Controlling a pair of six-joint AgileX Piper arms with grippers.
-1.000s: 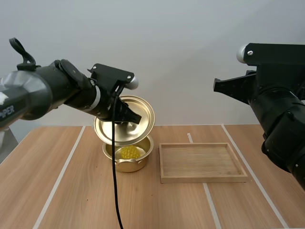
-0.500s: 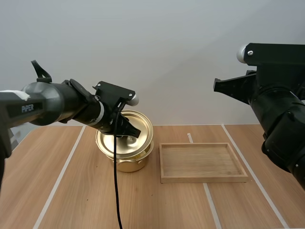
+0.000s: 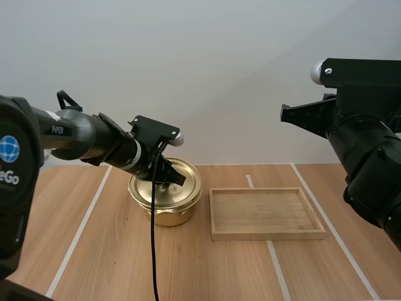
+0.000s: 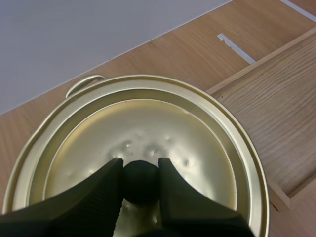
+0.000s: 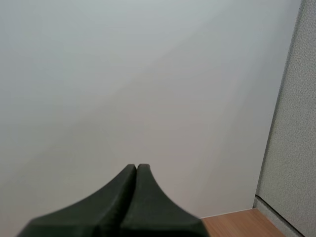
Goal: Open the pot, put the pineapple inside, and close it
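Wood table (image 3: 113, 263) with white tape lines (image 3: 76, 238) running away from me. Midway across it sits the gold pot (image 3: 168, 216), just left of the tray (image 3: 268, 235), near it but with a gap between them. Lid (image 3: 185, 191) lies over the pot's mouth, roughly level; I can't tell if it is seated all the way round.

My left gripper (image 3: 169, 177) reaches in from the left and comes down on the lid's middle. From the left wrist, the left gripper (image 4: 140, 170) is clamped on the black knob (image 4: 140, 185), one ribbed finger (image 4: 111, 180) on each side and the tips pinching it. The lid (image 4: 163, 128) has small dents around the knob. One pot handle (image 4: 84, 84) pokes out past the lid's far rim, and the tray (image 4: 276, 98) lies just beside the pot.

My right arm (image 3: 369, 144) hangs high above the table's right side, well apart from pot and tray. Right gripper (image 5: 137, 168) has its fingers pressed together into one dark wedge, holding nothing, pointed at the pale wall (image 5: 148, 74) behind the table.
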